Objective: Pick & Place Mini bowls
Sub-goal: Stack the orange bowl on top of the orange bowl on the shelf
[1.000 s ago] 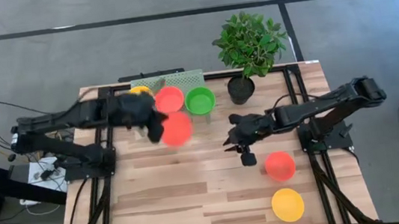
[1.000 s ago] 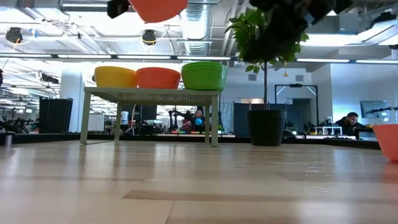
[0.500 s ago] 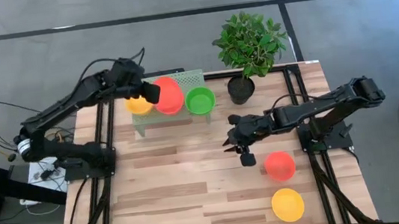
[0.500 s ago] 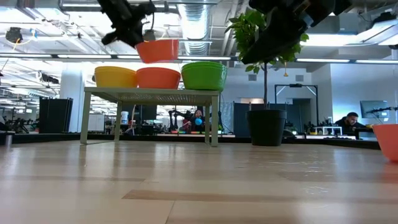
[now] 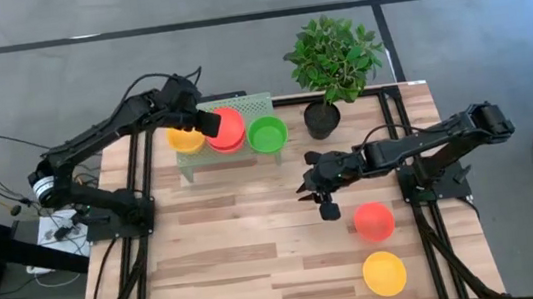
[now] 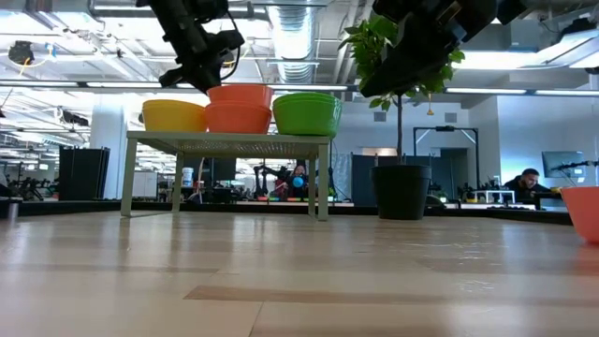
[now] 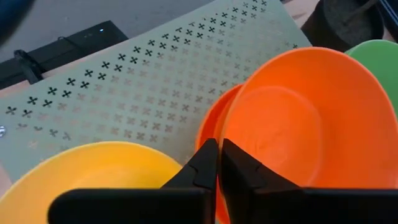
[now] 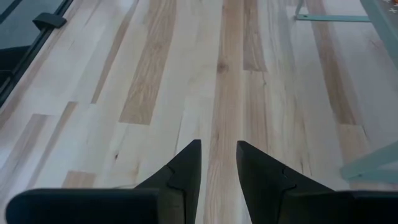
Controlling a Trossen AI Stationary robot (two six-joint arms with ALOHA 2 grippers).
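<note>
— Anything hidden or cut off?

— Plenty. Seen from above, only a red sliver of the lower red bowl peeking from under the upper red bowl, nested on it on the rack in the upper middle of the frame. Partly covered too, by the dark arm: the yellow rack bowl. In the low view, just a slice of the red table bowl at the right edge. Also cropped there by the top edge, both arms.

— And the left gripper?

— Fingers pressed almost together, with only a thin slit between. Pinching the near rim of the upper red bowl, or so it looks from the wrist; hard to say how firmly. Sits over the rack, between the yellow rack bowl and the red stack.

— Right of the stack?

— The green bowl, just beside it on the rack, then the plant pot on the table.

— Right gripper?

— Spread a little, holding nothing, touching nothing. Hovers over bare wood at centre right, up and left of the red table bowl. Below that, toward the lower right, the yellow table bowl, well apart from the gripper.
</note>
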